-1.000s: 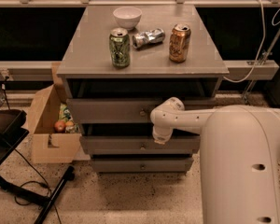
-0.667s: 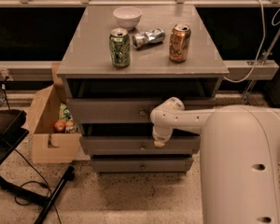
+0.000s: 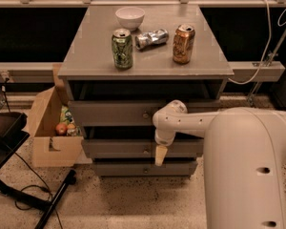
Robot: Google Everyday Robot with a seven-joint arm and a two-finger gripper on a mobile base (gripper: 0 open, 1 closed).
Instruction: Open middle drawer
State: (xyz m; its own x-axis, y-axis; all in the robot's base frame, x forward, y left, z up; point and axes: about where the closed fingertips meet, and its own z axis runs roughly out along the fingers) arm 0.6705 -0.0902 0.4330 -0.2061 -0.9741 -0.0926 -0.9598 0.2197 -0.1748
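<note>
Pointing downward from the white arm (image 3: 195, 123), the gripper (image 3: 160, 155) hung in front of the middle drawer (image 3: 114, 148), just right of its small round knob (image 3: 146, 150); whether it was released or clenched could not be told. That drawer sat second of three in the grey cabinet (image 3: 95, 56), between the top drawer (image 3: 109, 112) and the lowest drawer (image 3: 128, 168), with a green can (image 3: 122, 48), a brown can (image 3: 183, 44), a crushed can (image 3: 151, 38) and a white bowl (image 3: 130, 17) on top.
</note>
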